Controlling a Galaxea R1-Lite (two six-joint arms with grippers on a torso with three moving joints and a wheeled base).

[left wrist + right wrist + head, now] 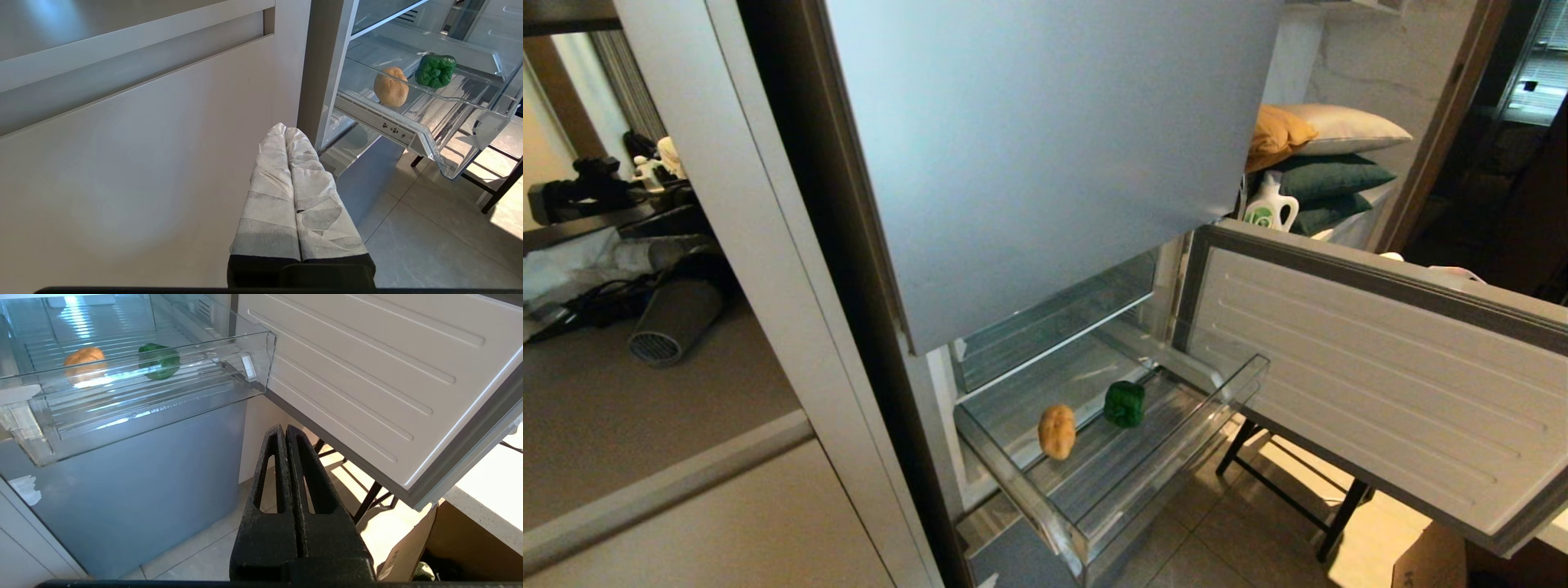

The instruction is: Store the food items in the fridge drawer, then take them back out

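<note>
The clear plastic fridge drawer point(1045, 510) point(421, 141) point(36, 449) stands pulled out of the silver-grey fridge. On its ridged floor lie the food items: a tan potato point(1057, 431) point(391, 86) point(84, 359) and, beside it, a dark green bell pepper point(1125, 403) point(435, 71) point(159, 360). My left gripper point(285, 128), its fingers wrapped in white tape, is shut and empty, low beside the cabinet, well short of the drawer. Below the drawer's level my black right gripper point(282, 428) is shut on nothing. Neither arm shows in the head view.
The fridge's lower door point(1372, 384) point(367, 367) hangs open to the right. Under it stands a black-legged stand point(1290, 498) on the tiled floor. A beige cabinet point(727, 506) point(122, 163) is on the left. A cardboard box point(412, 547) sits low right. Pillows point(1327, 155) and a detergent bottle point(1270, 208) lie behind.
</note>
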